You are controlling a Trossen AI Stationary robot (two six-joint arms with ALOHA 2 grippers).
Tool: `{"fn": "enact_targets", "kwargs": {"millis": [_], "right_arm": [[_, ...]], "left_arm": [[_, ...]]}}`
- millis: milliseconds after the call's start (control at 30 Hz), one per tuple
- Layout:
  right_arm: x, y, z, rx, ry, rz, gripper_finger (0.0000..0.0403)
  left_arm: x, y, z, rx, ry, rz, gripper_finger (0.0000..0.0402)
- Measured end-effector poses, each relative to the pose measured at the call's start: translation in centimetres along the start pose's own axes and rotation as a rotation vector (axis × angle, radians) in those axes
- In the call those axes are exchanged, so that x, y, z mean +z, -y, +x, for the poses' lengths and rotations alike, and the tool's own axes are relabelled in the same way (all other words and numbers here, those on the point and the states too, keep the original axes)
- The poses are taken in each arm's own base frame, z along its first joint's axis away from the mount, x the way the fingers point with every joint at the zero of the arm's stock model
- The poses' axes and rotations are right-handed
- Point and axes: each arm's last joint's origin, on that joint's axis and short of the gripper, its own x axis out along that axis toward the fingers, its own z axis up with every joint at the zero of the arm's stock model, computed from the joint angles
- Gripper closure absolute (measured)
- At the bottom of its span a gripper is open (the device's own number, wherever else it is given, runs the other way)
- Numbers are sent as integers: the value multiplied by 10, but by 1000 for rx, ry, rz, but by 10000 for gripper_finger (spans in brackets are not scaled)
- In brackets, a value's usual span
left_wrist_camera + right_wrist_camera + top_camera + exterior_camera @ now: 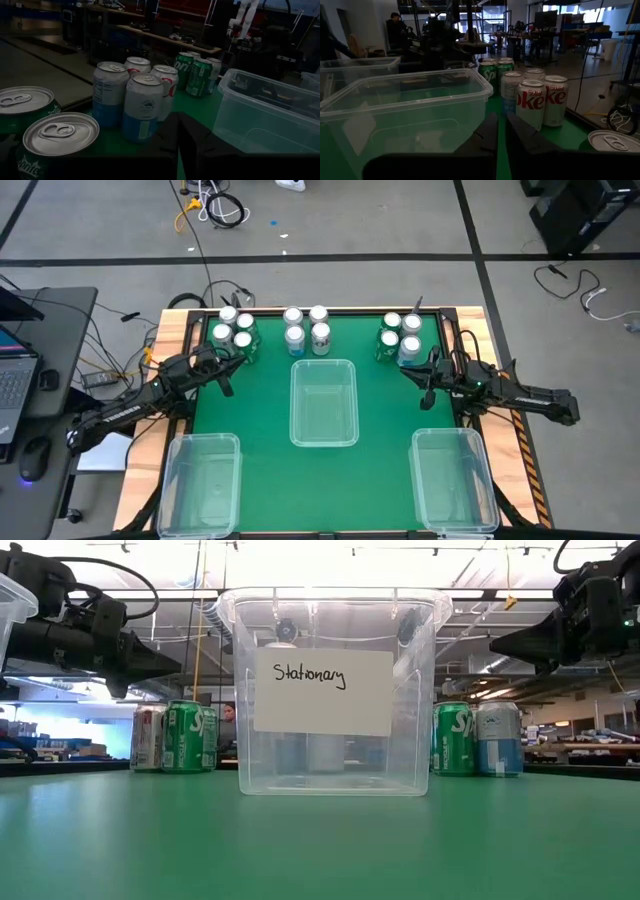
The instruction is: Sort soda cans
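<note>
Soda cans stand in three clusters behind the centre bin. Left gripper and right gripper flank that bin, jaws pressed together, holding nothing.

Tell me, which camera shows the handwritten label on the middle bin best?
The low view: the label on the middle bin faces that camera and reads "Stationary". The high view sees only the bin's open top; the wrist views show bin walls, no label.

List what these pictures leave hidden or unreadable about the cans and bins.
- Low view: the middle cans blur behind the labelled bin.
- Low view: the two front bins are not visible.
- High view: can labels too small to read.
- Right wrist view: nearest can cut off by the picture's edge.
</note>
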Motion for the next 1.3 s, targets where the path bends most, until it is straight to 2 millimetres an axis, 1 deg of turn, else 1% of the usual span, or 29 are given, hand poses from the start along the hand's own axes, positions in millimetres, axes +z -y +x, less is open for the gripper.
{"fn": "enact_targets", "kwargs": {"millis": [233, 667, 733, 800, 900, 967, 1100, 1300], "right_arm": [[0, 0, 0, 0, 0, 0, 380], [0, 0, 0, 0, 0, 0, 380], [0, 0, 0, 0, 0, 0, 380], [0, 0, 0, 0, 0, 0, 380], [0, 0, 0, 0, 0, 0, 380], [0, 0, 0, 0, 0, 0, 380], [0, 0, 0, 0, 0, 0, 380], [0, 0, 0, 0, -1, 0, 380]], "left_arm": [[0, 0, 0, -1, 3, 0, 389], [17, 4, -2, -39, 175, -5, 389], [19, 5, -2, -70, 199, -4, 389], [23, 8, -3, -161, 224, 7, 389], [32, 14, -7, -315, 266, 23, 389], [41, 17, -10, -353, 264, 21, 389], [62, 22, -17, -360, 249, 43, 389], [90, 28, -17, -320, 116, 54, 389]]}}
